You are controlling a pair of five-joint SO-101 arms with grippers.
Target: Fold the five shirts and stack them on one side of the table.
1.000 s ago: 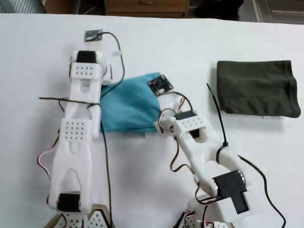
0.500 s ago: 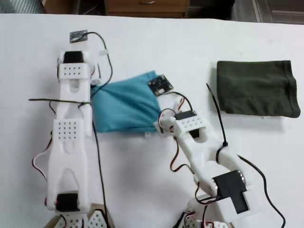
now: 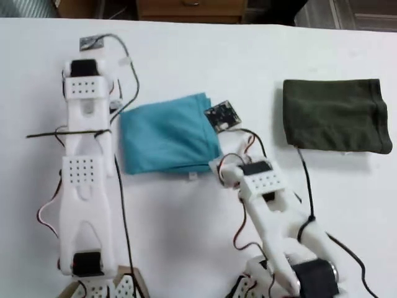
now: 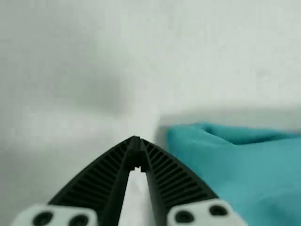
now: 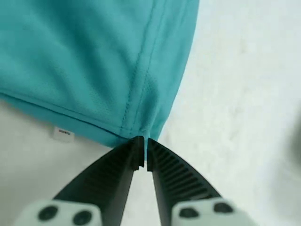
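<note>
Left arm backed off the teal shirt [image 3: 167,133]: left gripper [image 4: 136,147] clenched empty, cloth just beside its tips; right gripper [image 5: 142,149] clenched on the hem corner. Fold looks done, I'd guess stacking by the green shirt [image 3: 335,115] comes next.

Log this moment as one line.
left gripper shut, beside teal shirt | right gripper shut, at its corner | teal shirt folded | green shirt folded, apart

- A white surface [image 3: 186,62] spreads across nearly the whole high view, evenly lit, with soft shadows.
- Beyond its far edge stands a wooden cabinet [image 3: 192,9].
- Grey floor [image 3: 366,13] shows at the far right corner.
</note>
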